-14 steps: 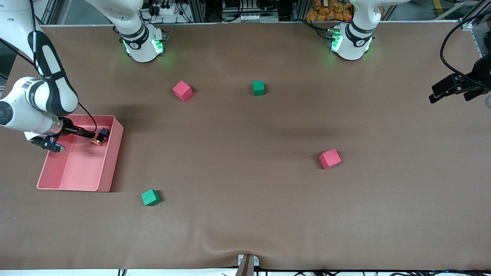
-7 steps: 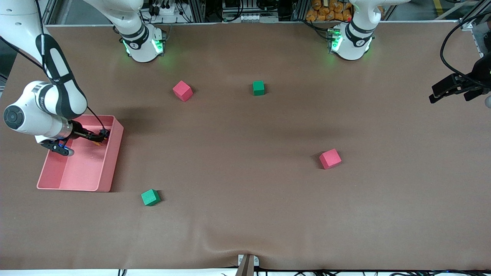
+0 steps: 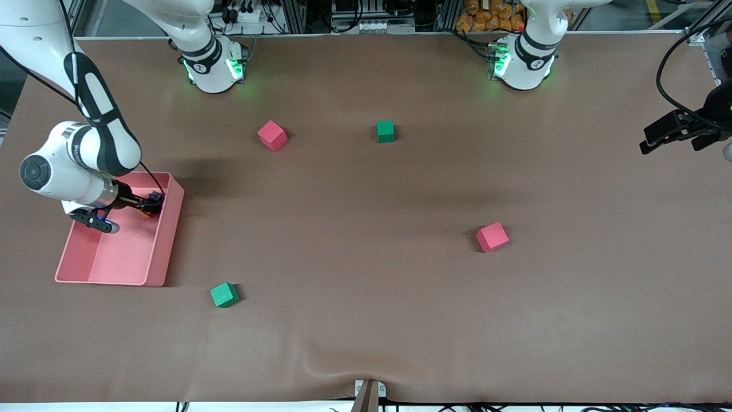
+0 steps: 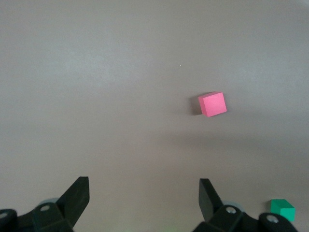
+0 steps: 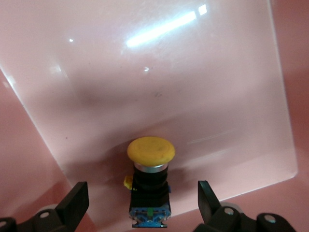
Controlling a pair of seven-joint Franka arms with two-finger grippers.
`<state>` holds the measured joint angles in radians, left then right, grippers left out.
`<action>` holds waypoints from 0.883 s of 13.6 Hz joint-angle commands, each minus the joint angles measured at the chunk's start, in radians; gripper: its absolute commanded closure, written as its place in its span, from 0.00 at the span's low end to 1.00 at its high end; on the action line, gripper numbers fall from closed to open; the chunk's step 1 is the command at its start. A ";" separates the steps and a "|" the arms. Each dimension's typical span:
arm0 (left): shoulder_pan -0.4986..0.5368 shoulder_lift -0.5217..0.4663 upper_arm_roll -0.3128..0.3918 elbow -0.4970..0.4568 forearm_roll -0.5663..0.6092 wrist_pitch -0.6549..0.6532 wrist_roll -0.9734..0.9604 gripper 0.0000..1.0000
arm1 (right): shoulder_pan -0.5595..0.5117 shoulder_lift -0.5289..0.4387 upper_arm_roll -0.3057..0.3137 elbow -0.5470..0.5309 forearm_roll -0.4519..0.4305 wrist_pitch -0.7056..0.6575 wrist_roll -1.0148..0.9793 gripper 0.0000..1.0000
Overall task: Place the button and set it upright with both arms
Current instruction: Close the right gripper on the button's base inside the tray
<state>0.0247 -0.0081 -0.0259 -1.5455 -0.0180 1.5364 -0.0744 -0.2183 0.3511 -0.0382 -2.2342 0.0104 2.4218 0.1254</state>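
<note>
The button [image 5: 150, 180], with a yellow-orange round cap on a black body and a blue base, lies on its side on the floor of the pink tray [image 5: 169, 72]. My right gripper [image 5: 142, 199] is open, and its fingers stand on either side of the button's body without touching it. In the front view this gripper [image 3: 144, 203] reaches into the tray [image 3: 114, 280] close to its wall, and it mostly hides the button [image 3: 152, 199]. My left gripper [image 3: 652, 137] waits open over the table's edge at the left arm's end. Nothing is between its fingers [image 4: 144, 193].
A red cube [image 3: 272, 135] and a green cube [image 3: 385, 131] lie near the arms' bases. Another red cube [image 3: 492, 236] and another green cube [image 3: 224, 294] lie nearer the front camera. The left wrist view shows a pink cube [image 4: 212, 104] and a green cube [image 4: 282, 210].
My right arm's wrist has moved toward the tray's wall and the gripper has closed in over the button, covering most of it in the front view. The left arm has not moved.
</note>
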 commanded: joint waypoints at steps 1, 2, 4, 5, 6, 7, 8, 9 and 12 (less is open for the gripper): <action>0.006 0.005 -0.003 0.015 0.013 -0.010 0.019 0.00 | 0.008 0.006 -0.002 -0.024 0.010 0.022 0.010 0.00; 0.006 0.005 -0.003 0.016 0.013 -0.010 0.019 0.00 | 0.008 0.018 -0.002 -0.022 0.010 0.026 0.008 0.00; 0.006 0.005 -0.003 0.015 0.013 -0.010 0.019 0.00 | 0.008 0.037 -0.002 -0.024 0.010 0.043 0.008 0.00; 0.006 0.005 -0.003 0.016 0.013 -0.010 0.019 0.00 | 0.008 0.038 -0.002 -0.022 0.010 0.042 0.002 0.00; 0.006 0.005 -0.003 0.016 0.012 -0.010 0.019 0.00 | 0.008 0.039 -0.002 -0.022 0.010 0.039 -0.001 0.34; 0.006 0.005 -0.003 0.016 0.012 -0.010 0.019 0.00 | 0.007 0.037 -0.002 -0.021 0.010 0.036 -0.001 0.76; 0.006 0.005 -0.003 0.016 0.012 -0.010 0.019 0.00 | 0.005 0.034 -0.002 -0.019 0.010 0.034 -0.001 0.97; 0.006 0.005 -0.002 0.016 0.012 -0.010 0.019 0.00 | 0.005 0.028 -0.002 -0.018 0.008 0.028 -0.003 1.00; 0.006 0.005 -0.002 0.016 0.012 -0.010 0.019 0.00 | 0.005 -0.001 -0.002 -0.010 0.008 0.011 -0.006 1.00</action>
<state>0.0248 -0.0081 -0.0251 -1.5455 -0.0180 1.5364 -0.0744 -0.2150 0.3879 -0.0382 -2.2383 0.0138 2.4490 0.1250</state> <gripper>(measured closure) 0.000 0.577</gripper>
